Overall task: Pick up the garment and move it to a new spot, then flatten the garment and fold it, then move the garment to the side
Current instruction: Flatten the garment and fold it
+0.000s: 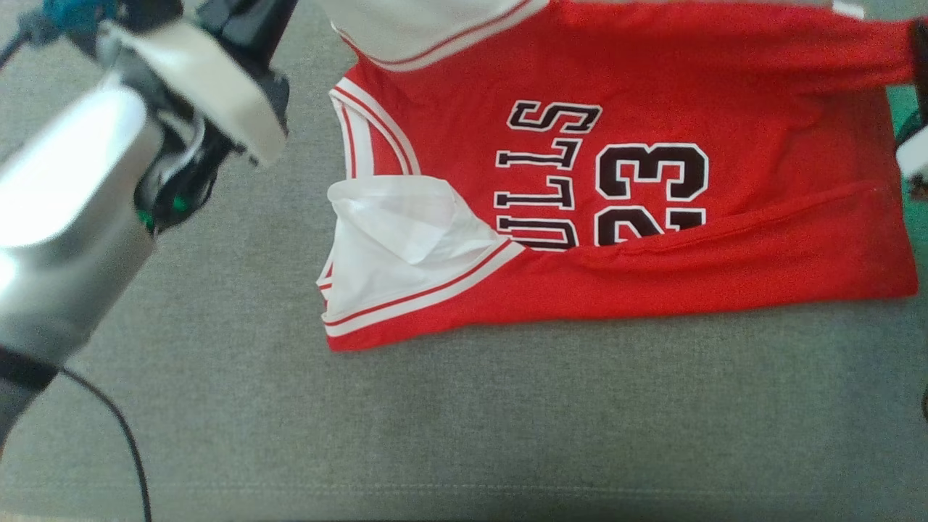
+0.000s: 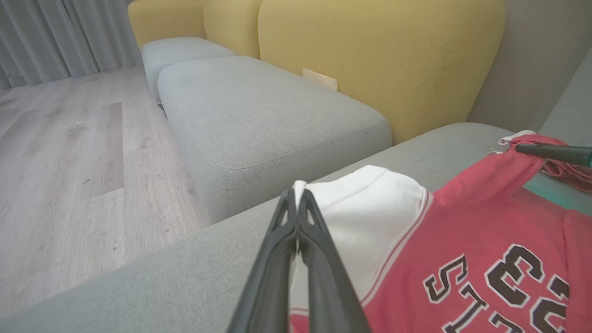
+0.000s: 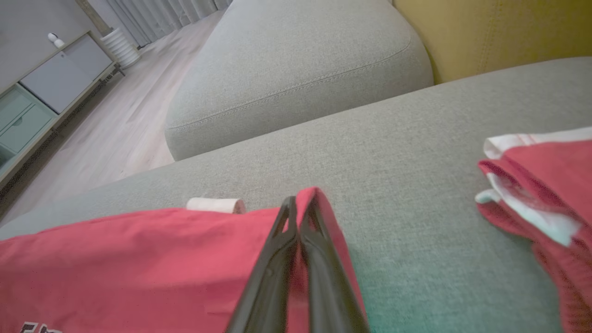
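Note:
The garment (image 1: 725, 94) is a red jersey with white sleeves and a black "23", lying on a grey sofa seat (image 1: 507, 420). Its near long edge is folded over the lettering. Its far long edge is raised off the seat between my two grippers. In the left wrist view my left gripper (image 2: 297, 193) is shut on the edge of the white sleeve (image 2: 370, 217). In the right wrist view my right gripper (image 3: 299, 201) is shut on the garment's red corner (image 3: 138, 259). The left arm (image 1: 72, 217) crosses the upper left of the head view.
A bunched red and white cloth (image 3: 536, 189) lies on the seat to the right of my right gripper. A small white roll (image 3: 215, 205) sits just past the red fabric. A second grey seat (image 2: 259, 115), yellow backrests (image 2: 379, 60) and wooden floor (image 2: 69, 152) lie beyond.

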Available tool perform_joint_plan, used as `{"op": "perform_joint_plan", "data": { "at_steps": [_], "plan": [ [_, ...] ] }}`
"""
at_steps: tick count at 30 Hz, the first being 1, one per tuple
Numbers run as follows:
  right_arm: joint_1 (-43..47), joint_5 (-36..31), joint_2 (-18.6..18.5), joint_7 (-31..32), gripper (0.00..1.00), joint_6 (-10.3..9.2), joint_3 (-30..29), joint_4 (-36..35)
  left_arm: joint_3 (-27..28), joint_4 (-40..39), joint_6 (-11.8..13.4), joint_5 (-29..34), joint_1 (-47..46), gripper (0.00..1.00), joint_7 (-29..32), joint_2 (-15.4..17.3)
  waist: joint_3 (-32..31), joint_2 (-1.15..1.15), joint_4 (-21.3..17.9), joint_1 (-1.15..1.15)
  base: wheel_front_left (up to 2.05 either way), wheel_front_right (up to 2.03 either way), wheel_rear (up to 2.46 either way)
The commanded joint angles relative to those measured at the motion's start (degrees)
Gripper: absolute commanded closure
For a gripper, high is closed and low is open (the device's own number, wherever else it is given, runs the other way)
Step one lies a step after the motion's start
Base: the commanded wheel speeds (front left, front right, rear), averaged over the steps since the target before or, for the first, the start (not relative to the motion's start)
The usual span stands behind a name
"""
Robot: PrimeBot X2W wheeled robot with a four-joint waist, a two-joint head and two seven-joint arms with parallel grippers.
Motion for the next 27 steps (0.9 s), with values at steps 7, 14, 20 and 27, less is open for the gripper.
{"op": "perform_joint_plan", "data": {
  "at_steps": [7,14,20,27],
  "plan": [
    [5.8,1.7,-2.2,-1.5,1.0,-0.05,-1.1,-4.0,5.2,-11.7,4.8,-1.2,8.0,1.0,-0.7,7.1,-1.3,0.0,1.2,0.0,0.0,0.0,0.0],
    [10.8,2.0,-1.7,-2.4,1.0,-0.05,-1.8,-4.6,6.5,-20.3,9.2,0.3,19.4,1.0,-0.7,8.7,-3.3,0.0,1.5,0.0,0.0,0.0,0.0],
    [14.8,2.2,-1.0,-2.3,1.0,-0.05,-2.2,-4.5,9.4,-22.2,11.0,1.2,27.7,1.0,-0.7,8.2,-5.0,0.0,1.6,0.0,0.0,0.0,0.0],
    [17.8,2.5,-0.4,-1.5,0.51,-0.05,-1.7,-4.1,10.8,-20.5,10.5,2.0,34.3,1.0,-0.7,5.6,-6.1,0.0,1.9,0.0,0.0,0.0,0.0]
  ]
}}
